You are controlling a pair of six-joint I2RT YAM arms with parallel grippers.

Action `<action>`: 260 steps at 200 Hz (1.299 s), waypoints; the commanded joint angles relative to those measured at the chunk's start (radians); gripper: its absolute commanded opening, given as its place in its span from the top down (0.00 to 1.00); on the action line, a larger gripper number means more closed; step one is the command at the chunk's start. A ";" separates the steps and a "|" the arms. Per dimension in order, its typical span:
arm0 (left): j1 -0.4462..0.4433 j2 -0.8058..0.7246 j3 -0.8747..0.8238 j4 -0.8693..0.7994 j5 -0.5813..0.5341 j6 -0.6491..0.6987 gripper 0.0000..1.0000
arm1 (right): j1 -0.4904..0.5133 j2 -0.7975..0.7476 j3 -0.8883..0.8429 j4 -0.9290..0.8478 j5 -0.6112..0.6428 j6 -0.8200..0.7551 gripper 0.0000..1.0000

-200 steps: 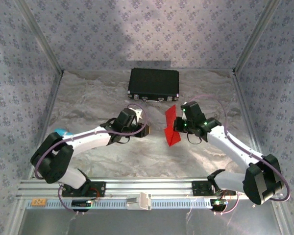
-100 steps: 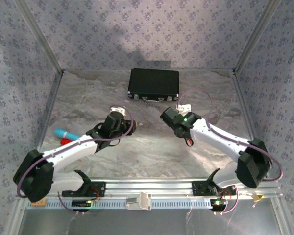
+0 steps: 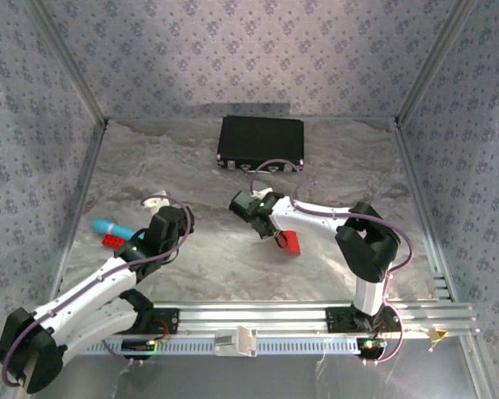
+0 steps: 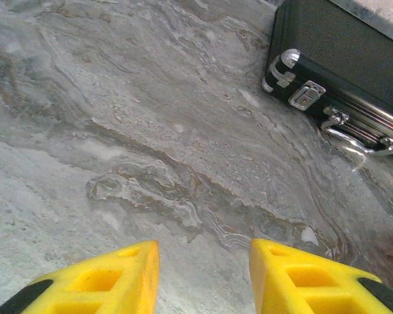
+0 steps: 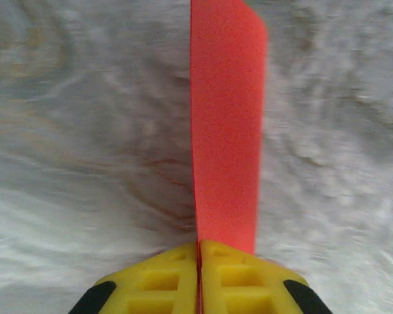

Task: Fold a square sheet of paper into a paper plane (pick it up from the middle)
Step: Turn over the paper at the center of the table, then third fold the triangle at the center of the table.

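The red paper (image 5: 226,131), folded into a slim strip, sticks out from between the yellow fingers of my right gripper (image 5: 198,245), which is shut on its near end. From above, the paper (image 3: 290,242) is low over the middle of the table, with the right gripper (image 3: 280,236) just left of it and the right arm bent back across it. My left gripper (image 3: 158,202) hovers at the left of the table, well apart from the paper. Its yellow fingers (image 4: 128,271) stand open over bare table (image 4: 150,163), and the left gripper (image 4: 204,252) holds nothing.
A black case (image 3: 261,140) with metal latches lies at the back centre; its corner (image 4: 340,59) is ahead and right of the left gripper. A small turquoise object (image 3: 111,226) lies at the left edge with a small red piece (image 3: 113,241) beside it. Patterned walls enclose the table.
The right gripper has carried the red paper left and down toward the table's middle, its arm folding back. The left arm has pulled away to the left and folded back.
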 commanded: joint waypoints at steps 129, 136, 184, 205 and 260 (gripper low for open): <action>-0.010 0.560 0.229 0.148 0.562 0.118 0.67 | -0.499 -0.429 -0.647 0.796 -0.953 0.100 0.89; -0.017 0.588 0.246 0.145 0.582 0.119 0.68 | -0.502 -0.412 -0.647 0.805 -0.963 0.103 0.90; -0.050 0.710 0.297 0.200 0.705 0.072 0.68 | -0.511 -0.299 -0.650 0.854 -1.027 0.130 0.94; -0.049 0.741 0.290 0.245 0.766 0.040 0.65 | -0.531 -0.271 -0.677 0.865 -1.030 0.132 0.94; -0.049 0.835 0.290 0.383 0.911 -0.043 0.57 | -0.581 -0.193 -0.776 0.989 -1.087 0.195 0.95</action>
